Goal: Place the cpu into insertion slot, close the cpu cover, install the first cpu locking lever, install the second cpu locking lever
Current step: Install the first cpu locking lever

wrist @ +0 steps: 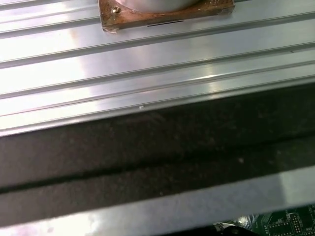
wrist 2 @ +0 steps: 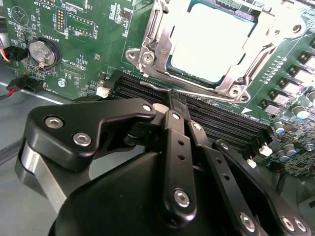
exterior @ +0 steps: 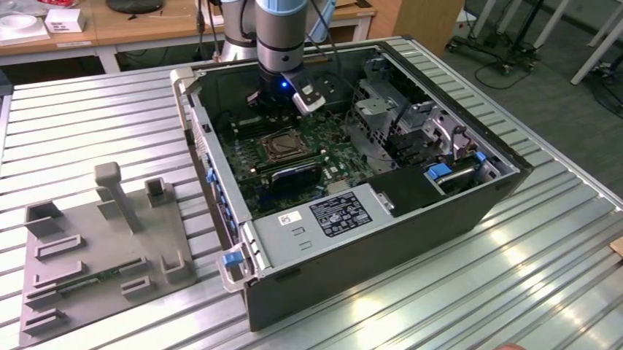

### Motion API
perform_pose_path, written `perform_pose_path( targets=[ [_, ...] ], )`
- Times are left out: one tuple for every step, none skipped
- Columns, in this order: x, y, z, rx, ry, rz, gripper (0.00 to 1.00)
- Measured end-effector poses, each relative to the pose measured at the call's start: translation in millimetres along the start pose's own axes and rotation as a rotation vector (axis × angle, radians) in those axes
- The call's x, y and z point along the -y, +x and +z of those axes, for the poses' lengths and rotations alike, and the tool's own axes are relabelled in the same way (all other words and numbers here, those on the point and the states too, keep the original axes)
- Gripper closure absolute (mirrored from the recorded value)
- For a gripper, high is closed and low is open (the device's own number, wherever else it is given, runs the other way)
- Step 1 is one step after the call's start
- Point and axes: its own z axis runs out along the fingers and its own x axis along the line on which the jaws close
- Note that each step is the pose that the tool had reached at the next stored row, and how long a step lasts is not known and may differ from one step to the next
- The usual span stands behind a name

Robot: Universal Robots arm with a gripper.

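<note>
You are at the lever stage. In the second wrist view the chip [wrist 2: 209,44] lies seated with the cover [wrist 2: 147,54] flat around it, so the first two steps look done. Your gripper [wrist 2: 173,98] is closed, its tip right at the thin wire lever [wrist 2: 152,86] running beside the black memory slots [wrist 2: 221,123] (I cannot tell whether it presses the wire or merely touches it, nor which lever this is). Seating it, I judge, calls for a steady push down and sideways under its catch.

The exterior view adds the layout. The gripper [exterior: 271,109] sits low inside the open computer case [exterior: 389,240], with the socket [exterior: 282,146] at six o'clock from it. A grey parts tray [exterior: 98,248] lies at eight o'clock from the case on the desk [exterior: 545,277].
</note>
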Motion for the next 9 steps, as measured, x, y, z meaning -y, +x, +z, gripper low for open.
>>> perform_pose_path(
  targets=[
    [0.1, -0.1, 0.4, 0.0002, 0.0003, 0.000, 0.90],
    [0.2, -0.2, 0.4, 0.0000, 0.0009, 0.000, 0.90],
    [0.2, -0.2, 0.5, -0.0001, 0.0011, 0.000, 0.90],
    [0.2, -0.3, 0.5, -0.0001, 0.0012, 0.000, 0.90],
    [0.2, -0.3, 0.6, -0.0001, 0.0013, 0.000, 0.90],
    [0.2, -0.3, 0.6, -0.0001, 0.0011, 0.000, 0.90],
    [0.2, -0.3, 0.7, 0.0000, 0.0010, 0.000, 0.90],
    [0.2, -0.3, 0.6, -0.0001, 0.0011, 0.000, 0.90],
    [0.2, -0.3, 0.7, 0.0000, 0.0010, 0.000, 0.90]
  ],
)
